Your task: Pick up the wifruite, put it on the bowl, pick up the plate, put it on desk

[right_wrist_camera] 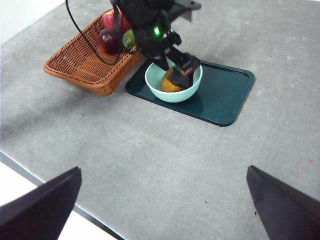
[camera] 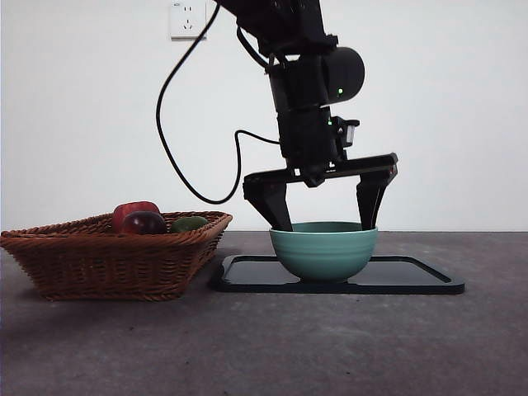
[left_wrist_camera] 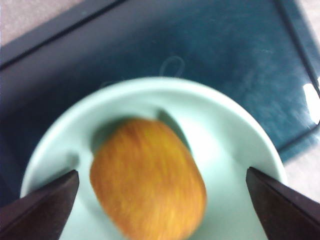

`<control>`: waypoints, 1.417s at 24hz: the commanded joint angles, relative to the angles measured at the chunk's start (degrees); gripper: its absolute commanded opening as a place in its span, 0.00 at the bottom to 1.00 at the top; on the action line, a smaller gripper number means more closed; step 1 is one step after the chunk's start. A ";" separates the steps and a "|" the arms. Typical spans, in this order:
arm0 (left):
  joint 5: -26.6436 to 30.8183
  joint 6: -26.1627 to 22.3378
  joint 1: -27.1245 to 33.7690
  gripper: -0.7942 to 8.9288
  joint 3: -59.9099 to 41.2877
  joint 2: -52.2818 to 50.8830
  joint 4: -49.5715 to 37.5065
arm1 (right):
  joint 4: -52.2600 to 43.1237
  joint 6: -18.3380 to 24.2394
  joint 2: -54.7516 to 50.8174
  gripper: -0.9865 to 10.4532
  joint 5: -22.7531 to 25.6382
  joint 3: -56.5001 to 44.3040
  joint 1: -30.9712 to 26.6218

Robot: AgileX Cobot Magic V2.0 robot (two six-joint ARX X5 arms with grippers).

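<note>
- Wifruite [left_wrist_camera: 148, 180] lies in the bowl [left_wrist_camera: 235, 150], blurred.
- Left pincer [left_wrist_camera: 162, 200] jaws spread wide, clear of the fruit.
- Bowl sits on dark tray [left_wrist_camera: 225, 55].

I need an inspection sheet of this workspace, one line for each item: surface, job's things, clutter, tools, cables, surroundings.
Surface: grey matte desk, with a few small specks.
Job's things: the orange-brown wifruite lies inside the teal bowl; the bowl stands on a dark teal tray.
Clutter: a wicker basket beside the tray holds a red fruit, a dark purple fruit and a green fruit.
Tools: the left tool is open, its jaws inside the bowl and clear of the wifruite; the right tool is open, high above the desk near its edge.
Cables: a black cable loops from the left arm.
Surroundings: white wall with a socket.
</note>
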State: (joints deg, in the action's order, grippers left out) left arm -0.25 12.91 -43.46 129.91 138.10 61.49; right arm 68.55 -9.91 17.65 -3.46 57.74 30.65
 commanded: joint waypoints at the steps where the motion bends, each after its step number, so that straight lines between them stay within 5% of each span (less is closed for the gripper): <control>1: -0.26 -0.48 -0.26 0.65 1.68 2.62 0.57 | -0.31 -0.59 0.13 0.57 -0.11 0.33 0.33; 5: -0.26 -0.48 -0.26 0.48 1.68 2.73 -0.35 | -0.31 -0.57 0.13 0.57 -0.09 0.33 0.33; 12: -0.26 -1.03 -0.22 0.36 1.68 2.73 -1.46 | -0.28 -0.57 0.13 0.57 0.04 0.33 0.33; 24: -0.24 -1.95 -0.09 0.36 3.06 2.73 -0.98 | 0.63 -0.59 0.13 0.57 0.46 0.33 0.33; 34: -0.22 -3.26 0.00 0.36 22.10 2.73 14.75 | 0.87 -0.59 0.13 0.57 0.52 0.33 0.33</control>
State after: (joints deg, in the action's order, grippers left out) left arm -0.32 10.72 -43.13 149.91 139.13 76.31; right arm 69.73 -9.91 17.65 -3.03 57.74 30.65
